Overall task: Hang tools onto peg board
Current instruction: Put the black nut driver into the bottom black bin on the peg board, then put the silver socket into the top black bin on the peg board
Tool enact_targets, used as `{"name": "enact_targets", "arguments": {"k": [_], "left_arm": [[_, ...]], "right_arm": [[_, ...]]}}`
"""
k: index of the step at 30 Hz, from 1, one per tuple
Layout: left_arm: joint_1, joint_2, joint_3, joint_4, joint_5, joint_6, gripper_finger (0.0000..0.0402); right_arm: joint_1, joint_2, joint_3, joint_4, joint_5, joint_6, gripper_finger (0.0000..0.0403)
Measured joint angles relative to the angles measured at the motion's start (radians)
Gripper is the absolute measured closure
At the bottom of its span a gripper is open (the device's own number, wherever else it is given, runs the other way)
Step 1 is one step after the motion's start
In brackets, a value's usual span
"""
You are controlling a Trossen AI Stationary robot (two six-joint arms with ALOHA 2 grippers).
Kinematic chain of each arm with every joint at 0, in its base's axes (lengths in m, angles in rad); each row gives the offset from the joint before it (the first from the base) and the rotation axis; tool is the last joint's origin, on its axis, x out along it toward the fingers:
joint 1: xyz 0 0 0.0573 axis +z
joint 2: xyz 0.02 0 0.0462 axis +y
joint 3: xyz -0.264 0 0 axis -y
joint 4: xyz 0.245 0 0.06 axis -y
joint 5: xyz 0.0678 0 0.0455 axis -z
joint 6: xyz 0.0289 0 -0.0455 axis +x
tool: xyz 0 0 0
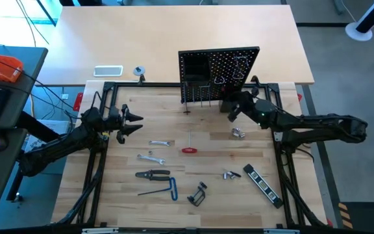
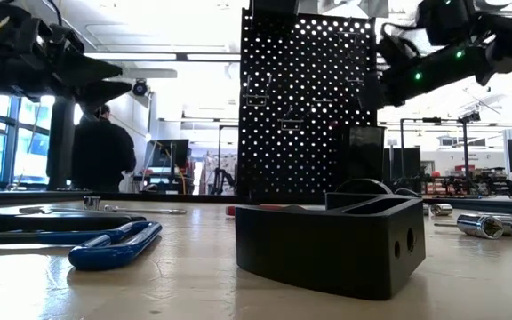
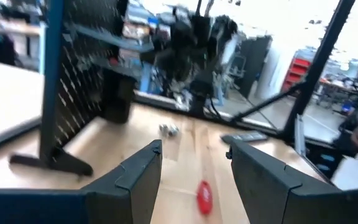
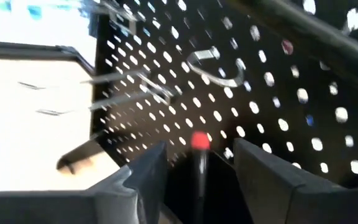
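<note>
The upright black perforated peg board (image 1: 218,73) stands at the far edge of my wooden table (image 1: 115,201), with metal hooks on its front. My right gripper (image 1: 231,112) is just in front of the board's lower right part, above the table. In my right wrist view its fingers (image 4: 145,171) stand apart, and a dark rod with a red tip (image 4: 199,155) is upright between them; I cannot tell if they touch it.

Most tools lie flat on the table: a small silver wrench (image 1: 160,142), another silver wrench (image 1: 151,158), a red-handled screwdriver (image 1: 189,149), black pliers (image 1: 153,174), a blue-handled hex key (image 1: 164,190), a black clamp (image 1: 198,194), a black striped bar (image 1: 262,184) and small silver pieces (image 1: 238,133).

My left gripper (image 1: 130,123) is moving at the left side of the table, its fingers open and holding nothing.
</note>
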Motion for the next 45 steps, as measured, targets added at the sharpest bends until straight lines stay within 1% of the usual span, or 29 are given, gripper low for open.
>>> {"name": "enact_targets", "arguments": {"k": [4, 9, 12, 21, 30, 39, 42, 45], "left_arm": [[-0.067, 0.009, 0.0, -0.048, 0.001, -0.045, 0.0218], [-0.177, 0.038, 0.0, -0.103, -0.012, -0.074, 0.0218], [-0.253, 0.079, 0.002, -0.147, -0.052, -0.079, 0.0218], [-0.483, 0.289, 0.01, -0.179, -0.28, -0.068, 0.0218], [-0.695, 0.486, 0.01, -0.09, -0.58, -0.063, 0.0218], [-0.81, 0.715, 0.017, 0.029, -0.715, -0.074, 0.0218], [-0.841, 0.797, 0.061, 0.036, -0.811, -0.051, 0.0218], [-0.864, 0.884, 0.114, 0.034, -0.85, 0.006, 0.0218]], "right_arm": [[0.057, -0.052, 0.0, -0.004, 0.0, -0.029, 0.0222], [0.134, -0.101, 0.0, -0.005, -0.005, -0.028, 0.0222], [0.186, -0.111, 0.001, -0.012, -0.015, -0.014, 0.0222], [0.341, -0.112, 0.001, -0.098, -0.037, 0.069, 0.0222], [0.434, -0.107, 0.001, -0.134, -0.037, 0.133, 0.0222], [0.473, -0.107, 0.001, -0.139, -0.037, 0.159, 0.0222], [0.476, -0.107, 0.001, -0.139, -0.036, 0.163, 0.0222], [0.476, -0.106, 0.001, -0.138, -0.036, 0.179, 0.0222]]}}
